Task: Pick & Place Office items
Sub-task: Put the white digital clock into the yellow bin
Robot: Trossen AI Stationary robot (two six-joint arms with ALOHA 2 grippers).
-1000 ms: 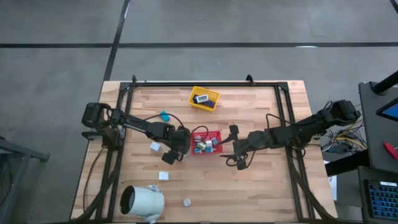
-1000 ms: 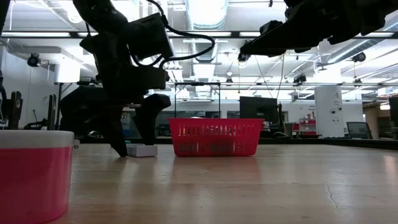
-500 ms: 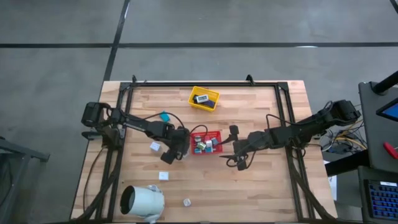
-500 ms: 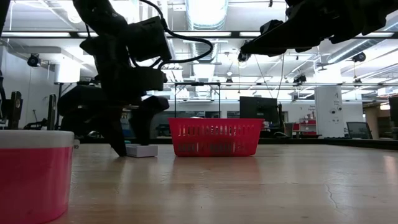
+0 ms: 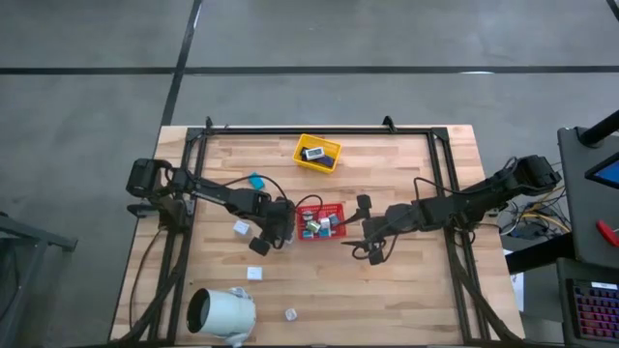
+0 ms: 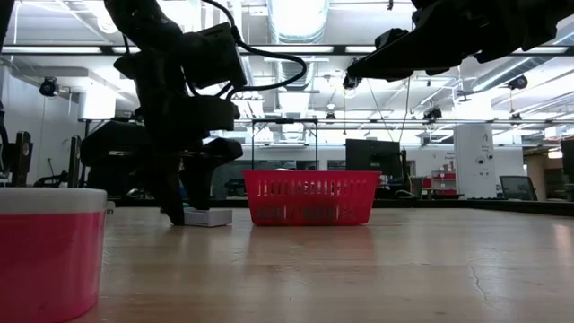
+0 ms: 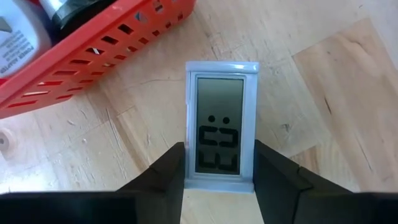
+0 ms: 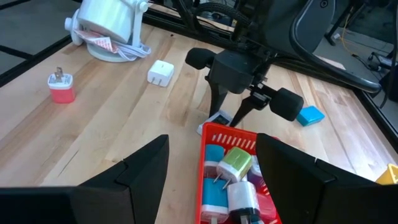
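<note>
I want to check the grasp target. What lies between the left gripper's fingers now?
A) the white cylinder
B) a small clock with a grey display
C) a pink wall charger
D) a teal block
B: in the left wrist view the left gripper has its fingers on both sides of the small display clock, which lies flat on the table beside the red tray.

The stretch of desk [image 5: 406, 290] in front of the red tray [image 5: 334, 233] is left bare. The tray's left side is blocked by the left tool [image 5: 280, 237], closed on a small clock [image 7: 222, 127]. The near-left corner is occupied by the white cylinder [image 5: 221, 314].
</note>
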